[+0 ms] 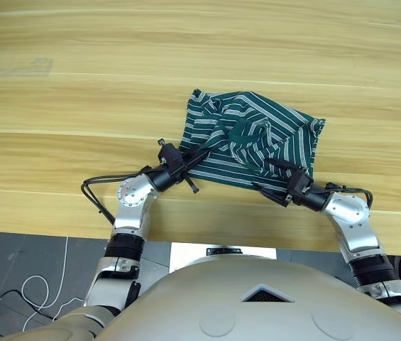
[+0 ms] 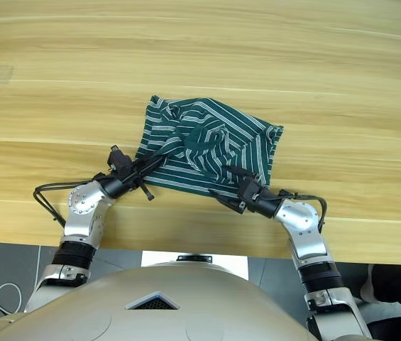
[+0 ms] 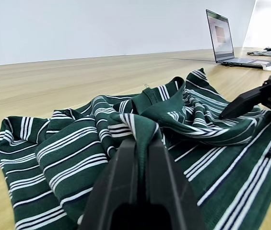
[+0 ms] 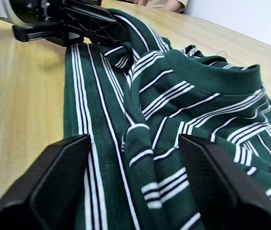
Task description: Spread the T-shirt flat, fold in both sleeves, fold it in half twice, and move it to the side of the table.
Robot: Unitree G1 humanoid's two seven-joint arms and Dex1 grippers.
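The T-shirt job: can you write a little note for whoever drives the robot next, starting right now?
Left gripper: shut, pinching a fold at the T-shirt's left edge.
Right gripper: open, fingers wide apart at the shirt's near right edge, cloth between them but not clamped.
T-shirt: bunched and wrinkled on the wooden table, close to the robot's edge, collar showing in the middle.
Done: nothing finished; the shirt is not flat.
Left: spread it flat, fold in both sleeves, fold in half twice, move it to the side.
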